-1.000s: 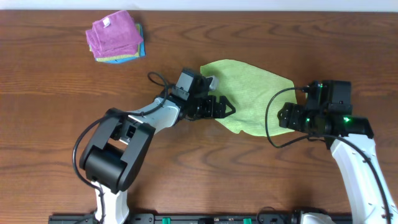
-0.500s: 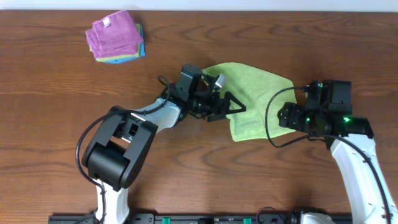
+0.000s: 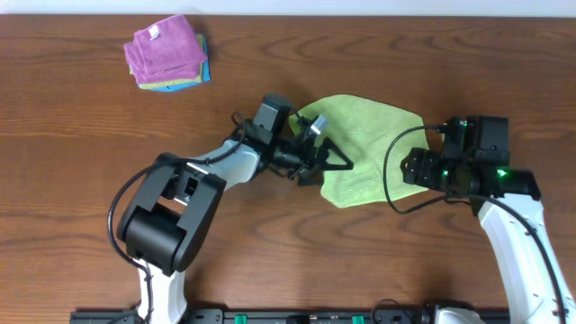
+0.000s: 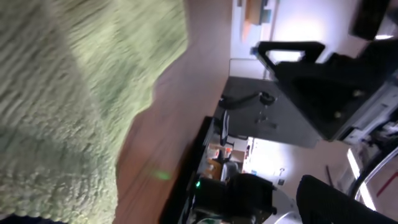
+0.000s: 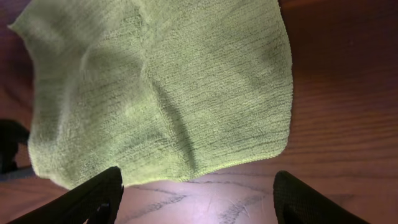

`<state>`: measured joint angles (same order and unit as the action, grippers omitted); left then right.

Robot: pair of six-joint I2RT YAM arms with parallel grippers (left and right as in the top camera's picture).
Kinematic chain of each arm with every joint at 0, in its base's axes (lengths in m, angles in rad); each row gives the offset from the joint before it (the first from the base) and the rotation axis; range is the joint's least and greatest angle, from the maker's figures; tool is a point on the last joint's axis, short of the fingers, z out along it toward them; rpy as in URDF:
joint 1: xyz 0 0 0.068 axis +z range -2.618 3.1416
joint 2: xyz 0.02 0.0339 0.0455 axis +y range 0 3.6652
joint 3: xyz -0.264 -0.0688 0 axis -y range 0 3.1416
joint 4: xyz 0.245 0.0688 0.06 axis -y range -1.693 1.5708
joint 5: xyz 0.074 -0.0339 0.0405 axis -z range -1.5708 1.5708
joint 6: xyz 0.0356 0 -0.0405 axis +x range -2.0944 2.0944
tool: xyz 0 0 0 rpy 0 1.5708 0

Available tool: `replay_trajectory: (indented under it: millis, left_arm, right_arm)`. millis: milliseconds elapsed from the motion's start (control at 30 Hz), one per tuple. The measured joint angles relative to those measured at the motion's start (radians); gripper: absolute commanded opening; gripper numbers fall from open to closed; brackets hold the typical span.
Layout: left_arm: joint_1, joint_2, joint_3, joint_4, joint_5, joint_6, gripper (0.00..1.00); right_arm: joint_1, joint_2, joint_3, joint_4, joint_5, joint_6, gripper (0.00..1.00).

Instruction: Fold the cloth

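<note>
- Within the last second the left end effector [image 3: 331, 160] had risen and shifted slightly to the right over the cloth's left part. The cloth [image 3: 378, 144] still covered about as much of the table [image 3: 90, 180] as before.
- That suggested the cloth was still being spread out flat, though its edges were not yet straight.
- The left end effector's 2 fingers stood spread in a V over the cloth's left part. It probably gripped nothing, but the wrist view was too blurred to be sure.
- The right end effector [image 3: 409, 169] was also spread, just beside the cloth's right edge and holding nothing.
- The cloth lay centre-right of the overhead frame. Its long axis seemed to run from upper left to lower right, with 1 rumpled corner at the upper left.
</note>
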<state>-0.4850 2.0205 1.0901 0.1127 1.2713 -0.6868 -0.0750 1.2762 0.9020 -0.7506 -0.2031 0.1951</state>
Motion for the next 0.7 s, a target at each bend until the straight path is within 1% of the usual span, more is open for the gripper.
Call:
replay_trajectory:
  millis: [67, 133, 200, 267, 367, 467, 700]
  left_arm:
    - [0.023, 0.0, 0.006, -0.159, -0.029, 0.079, 0.95]
    - [0.05, 0.0, 0.007, -0.321, -0.093, 0.175, 0.96]
    - [0.075, 0.0, 0.007, -0.437, -0.164, 0.249, 0.95]
    - [0.096, 0.0, 0.006, -0.498, -0.192, 0.307, 0.95]
    - [0.115, -0.003, 0.011, -0.52, -0.204, 0.364, 0.95]
    - [0.116, -0.005, 0.012, -0.525, -0.207, 0.391, 0.95]
    - [0.109, -0.005, 0.013, -0.494, -0.215, 0.408, 0.96]
  right_arm:
    - [0.0, 0.0, 0.0, 0.0, -0.001, 0.0, 0.78]
    - [0.0, 0.0, 0.0, 0.0, -0.003, 0.0, 0.78]
    - [0.0, 0.0, 0.0, 0.0, -0.004, 0.0, 0.78]
    - [0.0, 0.0, 0.0, 0.0, -0.005, 0.0, 0.77]
    - [0.0, 0.0, 0.0, 0.002, -0.006, 0.0, 0.76]
    - [0.0, 0.0, 0.0, 0.005, -0.006, -0.006, 0.75]
    - [0.0, 0.001, 0.0, 0.031, 0.043, -0.02, 0.75]
